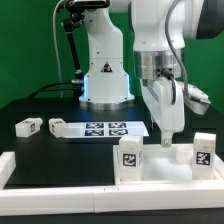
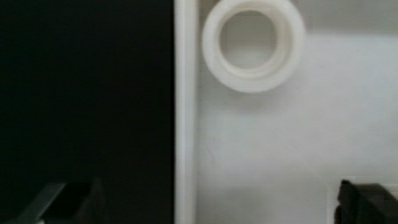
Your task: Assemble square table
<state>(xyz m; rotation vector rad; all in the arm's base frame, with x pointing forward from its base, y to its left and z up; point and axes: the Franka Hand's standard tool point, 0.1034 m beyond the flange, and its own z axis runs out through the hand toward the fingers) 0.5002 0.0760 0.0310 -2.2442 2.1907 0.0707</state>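
Square table slab (image 1: 162,172) sits right below the gripper (image 1: 166,140), at its six o'clock in the exterior view. Jaws are spread wide with nothing held, and the wrist view shows one fingertip (image 2: 45,200) over the white face, near a round socket (image 2: 253,45), and the other over the black table. On the slab, one tagged leg (image 1: 130,155) stands at eight o'clock and a second leg (image 1: 203,150) at four. Two loose legs (image 1: 28,126) lie on the black table (image 1: 40,148), out at nine.

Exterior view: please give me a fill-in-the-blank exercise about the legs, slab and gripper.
1. ____ legs lie on the black table, on the exterior view's left of the marker board.
2. The gripper is ____.
3. The wrist view shows a ____ hole in the slab.
Missing words: two; open; round.
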